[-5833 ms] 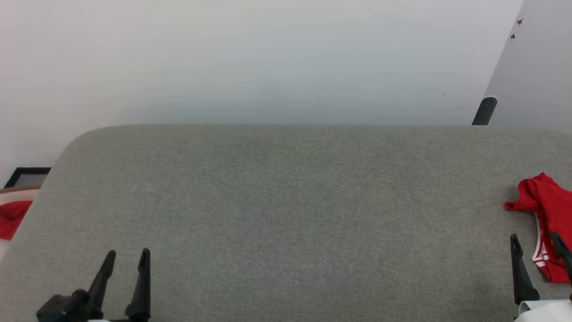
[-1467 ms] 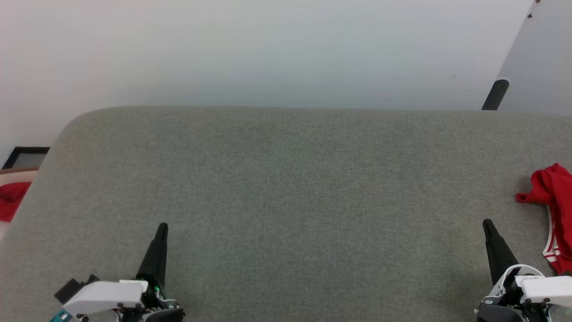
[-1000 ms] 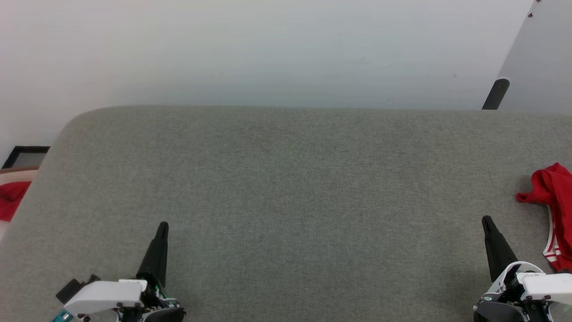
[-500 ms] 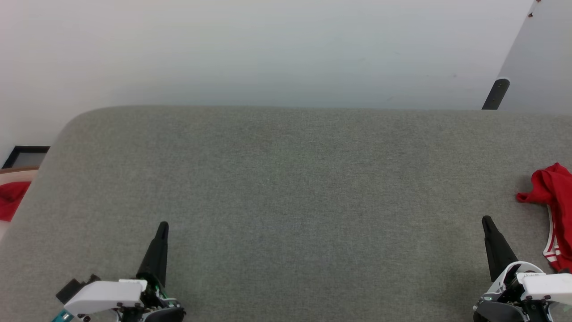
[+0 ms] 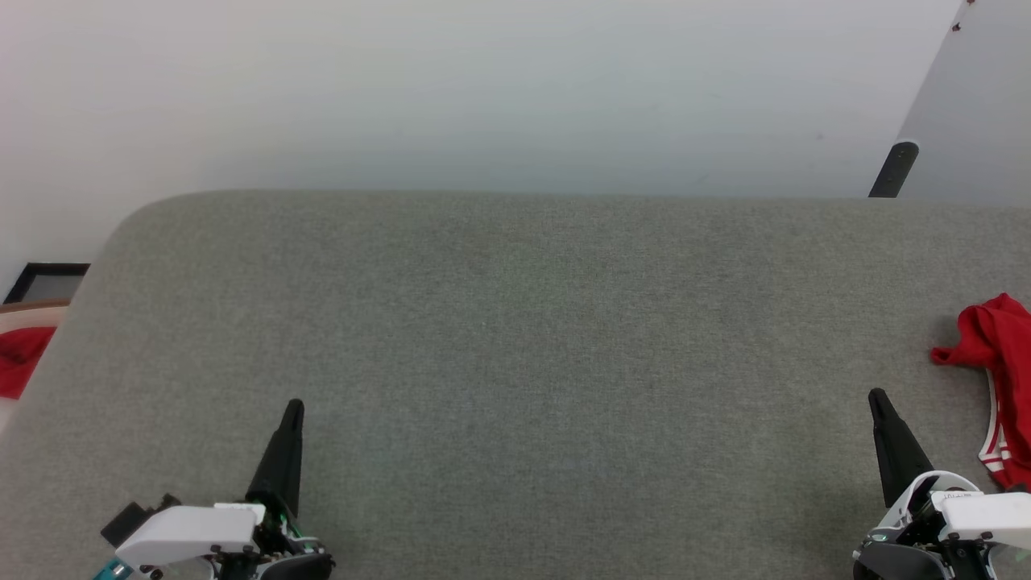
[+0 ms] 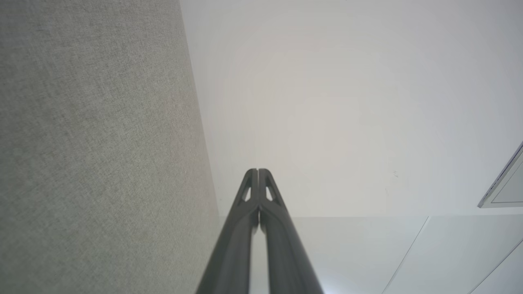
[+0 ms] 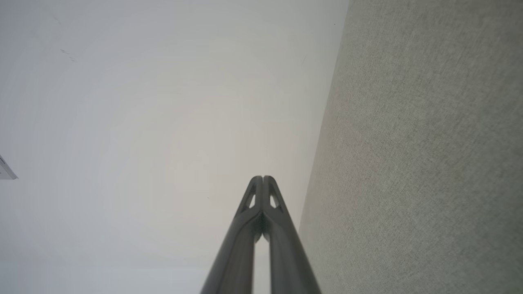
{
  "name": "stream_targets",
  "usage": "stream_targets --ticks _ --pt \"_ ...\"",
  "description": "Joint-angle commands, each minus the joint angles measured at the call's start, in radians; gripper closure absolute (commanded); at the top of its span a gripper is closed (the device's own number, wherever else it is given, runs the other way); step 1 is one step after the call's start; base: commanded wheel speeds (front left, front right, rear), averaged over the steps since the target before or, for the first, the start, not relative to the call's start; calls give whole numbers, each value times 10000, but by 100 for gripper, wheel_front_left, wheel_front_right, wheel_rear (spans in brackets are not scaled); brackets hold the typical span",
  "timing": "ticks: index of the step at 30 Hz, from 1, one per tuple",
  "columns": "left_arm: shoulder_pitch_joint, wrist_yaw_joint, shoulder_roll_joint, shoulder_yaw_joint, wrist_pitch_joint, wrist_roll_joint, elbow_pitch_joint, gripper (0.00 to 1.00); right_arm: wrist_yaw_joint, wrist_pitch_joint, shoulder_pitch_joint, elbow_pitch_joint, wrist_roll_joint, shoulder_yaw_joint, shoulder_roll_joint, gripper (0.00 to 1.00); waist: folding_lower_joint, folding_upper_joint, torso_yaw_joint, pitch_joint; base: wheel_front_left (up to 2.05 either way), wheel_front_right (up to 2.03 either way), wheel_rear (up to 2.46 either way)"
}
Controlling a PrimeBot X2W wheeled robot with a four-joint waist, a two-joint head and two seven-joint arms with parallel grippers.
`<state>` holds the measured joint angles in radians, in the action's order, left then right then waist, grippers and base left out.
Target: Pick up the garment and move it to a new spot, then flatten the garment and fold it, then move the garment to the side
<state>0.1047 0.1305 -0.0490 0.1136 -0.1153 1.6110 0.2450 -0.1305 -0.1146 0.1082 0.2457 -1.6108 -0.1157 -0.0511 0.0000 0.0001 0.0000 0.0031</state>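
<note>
Garment: a red jersey, the garment (image 5: 992, 346), is lying crumpled at the far right edge of the grey fabric tabletop (image 5: 515, 322), and it is running partly out of the head view.
Left claw: the left claw (image 5: 293, 411) is hovering low at the near left with its fingers pressing together. It is holding nothing and is well apart from the garment.
Right claw: the right claw (image 5: 878, 400) is sitting at the near right with its fingers pressing together, empty. It is near the garment but not touching it.
Handling: the garment is looking light, soft and floppy. You are likely facing sagging and bunching on the lift, rather than slipping.
Where to grip: you are probably best spreading the fingers, then pinching the bunched red fold nearest the right claw, or the striped trim (image 5: 995, 451).
Not the target: a small red cloth (image 5: 18, 366) is showing beyond the tabletop's left edge.
</note>
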Motion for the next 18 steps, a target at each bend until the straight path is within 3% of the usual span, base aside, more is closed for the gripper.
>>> stream_targets --ticks 1,18 --pt "92 4 0 25 -17 31 11 100 -4 -19 27 1 -39 34 28 100 0 -1 0 0 0 0 0" --pt "91 4 -1 20 -15 33 10 100 -4 -18 27 1 -40 33 28 100 0 -1 0 0 0 0 0"
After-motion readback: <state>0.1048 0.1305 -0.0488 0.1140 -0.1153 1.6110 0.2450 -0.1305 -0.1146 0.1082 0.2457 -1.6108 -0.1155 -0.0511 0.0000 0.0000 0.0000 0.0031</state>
